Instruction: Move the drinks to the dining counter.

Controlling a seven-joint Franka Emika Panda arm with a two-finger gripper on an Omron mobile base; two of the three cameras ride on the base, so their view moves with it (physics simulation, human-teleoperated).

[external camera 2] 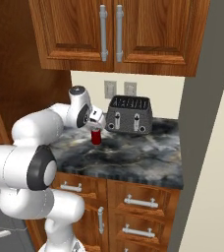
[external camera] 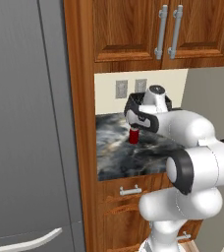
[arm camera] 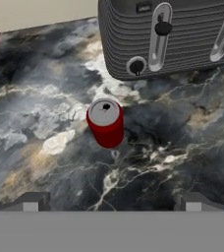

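Fingertips of my claw (arm camera: 111,201) stand spread at the frame bottom, empty. Red can (arm camera: 105,123) stands at centre on the marbled worktop (arm camera: 45,147), below the toaster (arm camera: 173,34). Nothing moved yet.

the red can (arm camera: 105,123) is looking like painted metal with a bare silvery, faintly shiny lid; the worktop (arm camera: 60,147) is showing as polished dark stone veined in white and tan; the toaster (arm camera: 173,34) is appearing matt black and finely ribbed, with smooth grey metal-like levers; the upper cabinets (external camera 2: 119,34) and drawers (external camera 2: 138,216) are showing reddish wood with visible grain and satin metal handles; the fridge (external camera: 25,123) is reading as flat, matt grey.
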